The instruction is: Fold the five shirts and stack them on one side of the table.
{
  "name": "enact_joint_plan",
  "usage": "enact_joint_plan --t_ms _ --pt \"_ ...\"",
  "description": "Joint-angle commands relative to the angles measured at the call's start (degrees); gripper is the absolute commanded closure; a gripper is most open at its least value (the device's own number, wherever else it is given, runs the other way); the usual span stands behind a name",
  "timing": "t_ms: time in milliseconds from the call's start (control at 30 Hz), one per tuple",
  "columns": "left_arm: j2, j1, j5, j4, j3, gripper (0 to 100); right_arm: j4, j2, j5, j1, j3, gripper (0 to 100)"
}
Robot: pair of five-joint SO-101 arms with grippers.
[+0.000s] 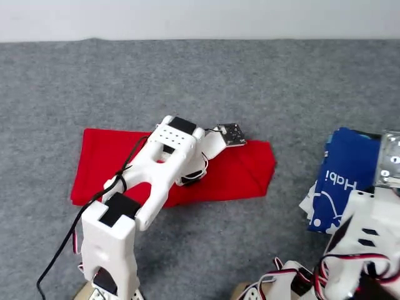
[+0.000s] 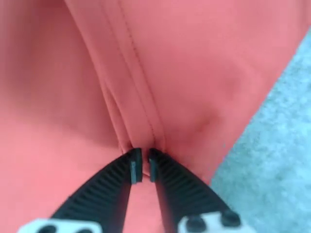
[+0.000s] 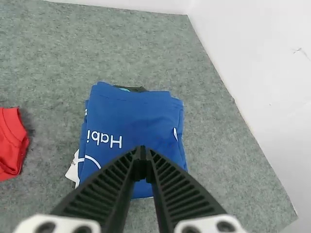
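Left claw (image 2: 141,164): we log its tips pinched on a stitched ridge of the red shirt (image 2: 209,68), which lies spread beneath and around it. Right claw (image 3: 141,162): we log it closed, empty, over the folded blue shirt (image 3: 131,121). Grey mat (image 3: 146,48) beneath both.
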State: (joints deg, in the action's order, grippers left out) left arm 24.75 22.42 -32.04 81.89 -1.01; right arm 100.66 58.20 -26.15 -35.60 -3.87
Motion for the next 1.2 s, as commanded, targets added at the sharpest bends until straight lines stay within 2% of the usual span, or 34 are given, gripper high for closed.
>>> enact_joint_plan --t_ms 0,300,433,600,800,1000,1167 --pt "-5.7 -0.4 -0.4 5.7 5.7 96 2.2 0.2 -0.7 -0.6 -0.1 98.8" --pt "-9.9 -0.8 0.9 10.7 7.3 96 2.2 0.2 -0.4 -0.6 -0.1 98.8" --pt "-5.1 -0.6 4.1 9.8 7.3 96 2.2 0.3 -0.4 -0.6 -0.1 98.8" --pt "3.7 -0.9 4.3 5.7 7.5 96 2.2 1.0 -0.6 -0.6 -0.1 98.8" --pt "9.9 -0.9 4.3 5.5 9.1 96 2.2 3.1 -0.7 -0.6 0.2 98.8" --pt "5.8 -0.4 4.4 9.1 13.2 100 2.2 3.0 -0.7 -0.6 0.2 98.8" --pt "-2.5 -0.5 4.7 12.8 14.6 99 2.2 3.0 -0.7 -0.6 0.2 98.8"
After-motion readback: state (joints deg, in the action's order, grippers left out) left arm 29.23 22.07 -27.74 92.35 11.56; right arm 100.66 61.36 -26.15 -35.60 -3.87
